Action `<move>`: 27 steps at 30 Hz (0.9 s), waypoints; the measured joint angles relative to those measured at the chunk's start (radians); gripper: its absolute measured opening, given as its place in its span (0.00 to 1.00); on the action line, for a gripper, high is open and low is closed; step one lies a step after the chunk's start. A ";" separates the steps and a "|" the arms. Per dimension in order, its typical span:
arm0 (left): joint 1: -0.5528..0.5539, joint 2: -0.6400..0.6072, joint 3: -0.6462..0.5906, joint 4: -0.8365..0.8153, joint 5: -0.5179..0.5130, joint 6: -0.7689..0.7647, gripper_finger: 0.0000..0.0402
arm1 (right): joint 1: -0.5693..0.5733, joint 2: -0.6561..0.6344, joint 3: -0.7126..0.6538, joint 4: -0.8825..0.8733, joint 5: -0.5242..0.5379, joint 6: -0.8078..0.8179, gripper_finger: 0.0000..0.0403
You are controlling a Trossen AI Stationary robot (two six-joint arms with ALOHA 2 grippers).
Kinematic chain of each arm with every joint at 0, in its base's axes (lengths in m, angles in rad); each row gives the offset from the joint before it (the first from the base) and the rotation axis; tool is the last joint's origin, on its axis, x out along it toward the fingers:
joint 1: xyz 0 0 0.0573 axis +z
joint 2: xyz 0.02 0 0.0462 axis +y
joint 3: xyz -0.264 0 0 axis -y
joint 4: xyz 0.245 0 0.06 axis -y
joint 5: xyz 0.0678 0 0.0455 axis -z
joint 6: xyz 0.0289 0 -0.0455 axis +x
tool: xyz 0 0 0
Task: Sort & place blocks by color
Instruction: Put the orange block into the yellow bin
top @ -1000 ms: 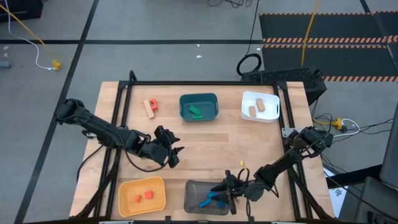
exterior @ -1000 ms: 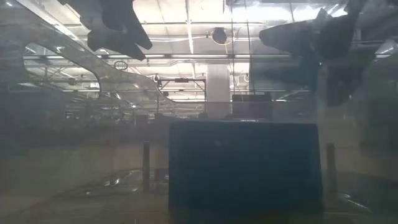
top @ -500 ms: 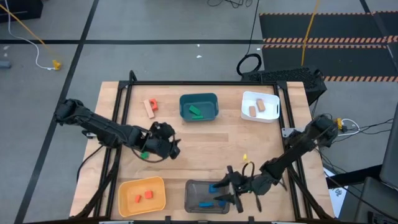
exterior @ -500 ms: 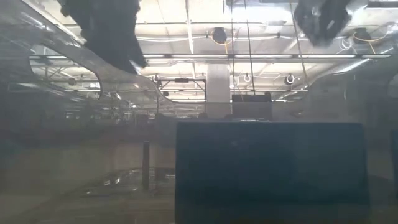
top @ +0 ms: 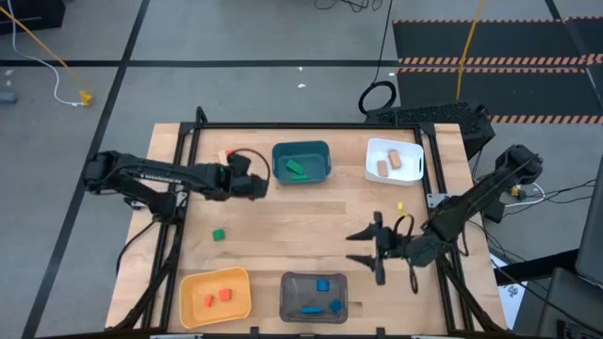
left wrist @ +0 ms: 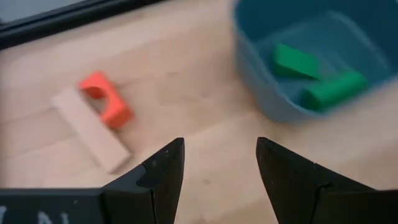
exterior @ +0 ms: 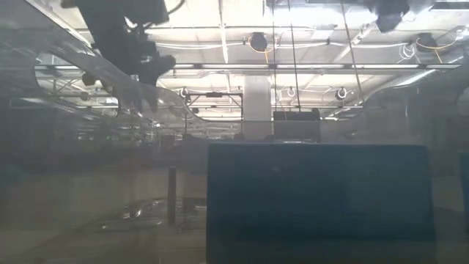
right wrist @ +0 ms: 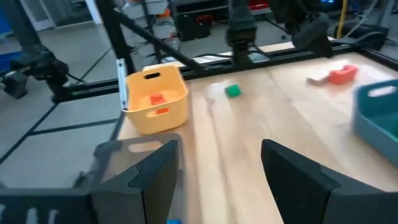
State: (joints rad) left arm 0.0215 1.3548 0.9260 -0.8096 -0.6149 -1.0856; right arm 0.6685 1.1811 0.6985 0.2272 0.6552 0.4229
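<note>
Dropped green block (top: pixel 218 234), on the near side of left pincer (top: pixel 255 185)

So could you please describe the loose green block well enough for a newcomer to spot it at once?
Start at the yellow bin at the table's near left corner. Just beyond it, alone on bare wood, lies the small green block. The other green pieces sit inside the teal bin.

Left hand (top: pixel 256 185) hovers beside the teal bin (top: pixel 301 161), apparently empty.
</note>
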 joint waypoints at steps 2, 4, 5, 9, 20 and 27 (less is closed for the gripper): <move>0.045 0.001 -0.001 -0.014 -0.010 -0.020 0.50 | -0.002 -0.042 -0.042 0.007 0.002 0.002 0.55; 0.088 0.013 -0.010 -0.004 -0.015 -0.024 0.50 | -0.002 -0.080 -0.088 0.008 0.005 0.017 0.55; 0.107 0.020 -0.020 -0.004 -0.014 -0.023 0.50 | -0.002 -0.096 -0.112 0.008 0.006 0.035 0.55; 0.177 0.065 -0.060 0.001 0.007 -0.029 0.50 | -0.002 -0.147 -0.209 0.008 0.029 0.154 0.55; 0.291 0.147 -0.091 0.025 0.023 -0.038 0.50 | -0.002 -0.202 -0.468 0.371 0.029 0.227 0.55; 0.344 0.220 -0.091 0.161 0.020 -0.005 0.50 | -0.002 -0.206 -0.510 0.509 0.029 0.136 0.55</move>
State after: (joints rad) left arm 0.3660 1.5744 0.8353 -0.6486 -0.5950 -1.0910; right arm 0.6662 0.9749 0.1886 0.7359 0.6846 0.5590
